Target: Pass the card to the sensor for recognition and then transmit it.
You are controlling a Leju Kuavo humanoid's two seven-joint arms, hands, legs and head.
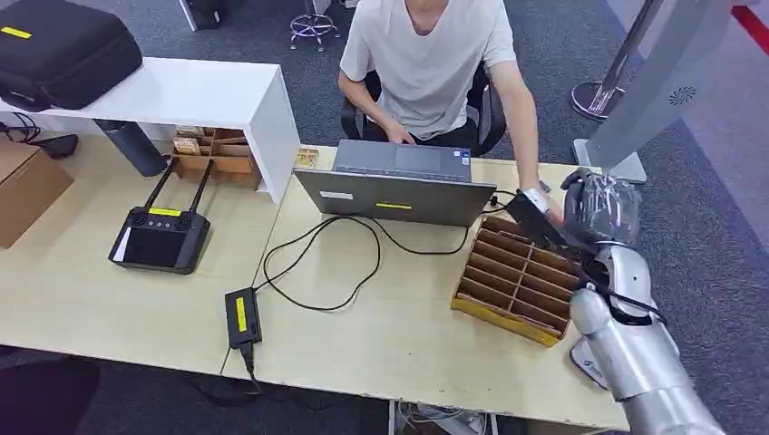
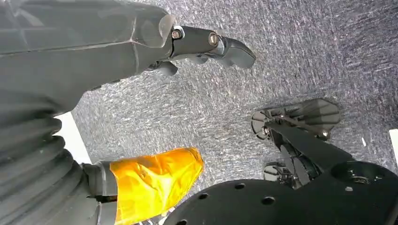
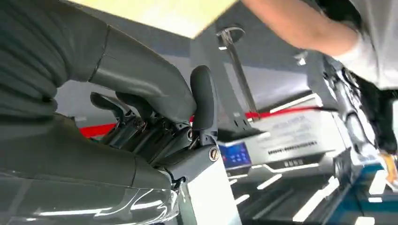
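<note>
Pale wood-look table (image 1: 381, 326), matt.

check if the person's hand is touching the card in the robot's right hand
Cannot tell. In the head view the person's hand is by the dark camera mount on the right wrist, but no plain contact or gap shows.

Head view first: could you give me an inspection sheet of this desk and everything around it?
Surface: pale wooden table.
Job's things: card not clearly seen.
Clutter: laptop, controller, divider tray, cardboard box.
Hands: right hand near the person's hand, grip unclear; left hand hangs, holding nothing.
Cables: black cable loops to power brick.
Surroundings: grey carpet, seated person, grey stand.
</note>
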